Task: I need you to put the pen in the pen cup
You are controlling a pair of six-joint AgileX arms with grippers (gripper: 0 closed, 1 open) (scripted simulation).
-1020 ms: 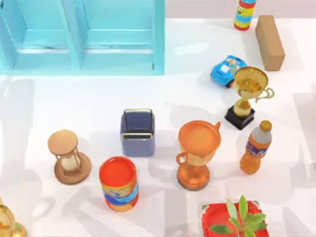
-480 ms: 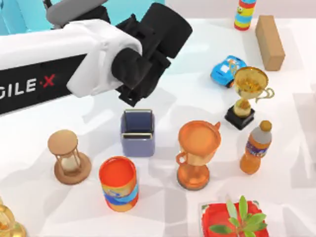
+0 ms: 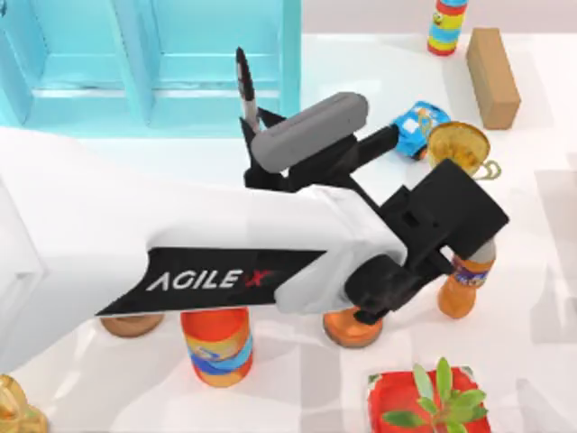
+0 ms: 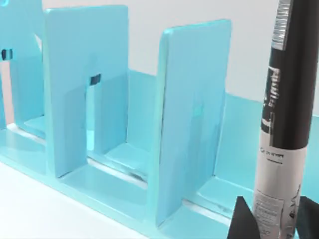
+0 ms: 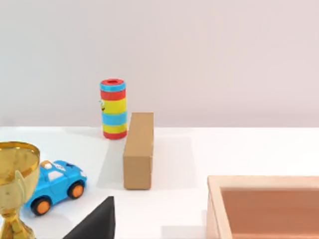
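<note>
My left arm reaches across the middle of the table in the top view. Its gripper (image 3: 255, 122) sits just in front of the teal shelf and is shut on the pen (image 3: 243, 81). The black pen points up toward the shelf. In the left wrist view the pen (image 4: 281, 124) stands upright with its pale printed band low on the barrel, clamped between two dark fingertips (image 4: 241, 219). The pen cup is hidden under the left arm. A dark part of my right gripper (image 5: 97, 221) shows in the right wrist view.
The teal shelf (image 3: 153, 63) fills the back left. An orange can (image 3: 216, 347), orange trophy base (image 3: 352, 329), drink bottle (image 3: 462, 293), gold trophy (image 3: 460, 144), toy car (image 3: 416, 122), brown block (image 3: 492, 77), striped cylinder (image 3: 446, 23) and red potted plant (image 3: 424, 401) surround the arm.
The left arm, already in view a moment ago, has swept further in from the left and now covers the pen cup, hourglass and orange trophy. The pen now shows at its gripper by the shelf.
</note>
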